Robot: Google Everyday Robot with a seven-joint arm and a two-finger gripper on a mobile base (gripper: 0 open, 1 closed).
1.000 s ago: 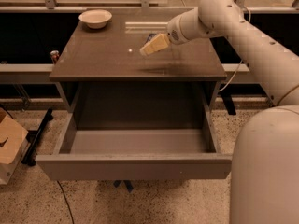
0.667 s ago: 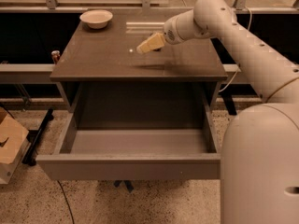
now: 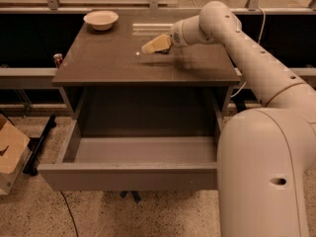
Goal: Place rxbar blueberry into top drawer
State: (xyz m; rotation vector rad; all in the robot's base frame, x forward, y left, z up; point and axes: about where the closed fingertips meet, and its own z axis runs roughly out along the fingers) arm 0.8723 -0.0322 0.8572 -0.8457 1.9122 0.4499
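— The cabinet top point(image 3: 108, 65)?
— Smooth, faintly glossy. The top drawer point(image 3: 128, 177) looks matt grey.
— The gripper point(image 3: 151, 46) above the top's rear part?
— Pale matt plastic; the arm point(image 3: 256, 63) is smooth plastic, the floor point(image 3: 49, 216) speckled stone.

Dim warm light; tool point(image 3: 148, 47) over cabinet top point(image 3: 103, 60) casts soft shadow; top drawer point(image 3: 128, 177) interior shaded.
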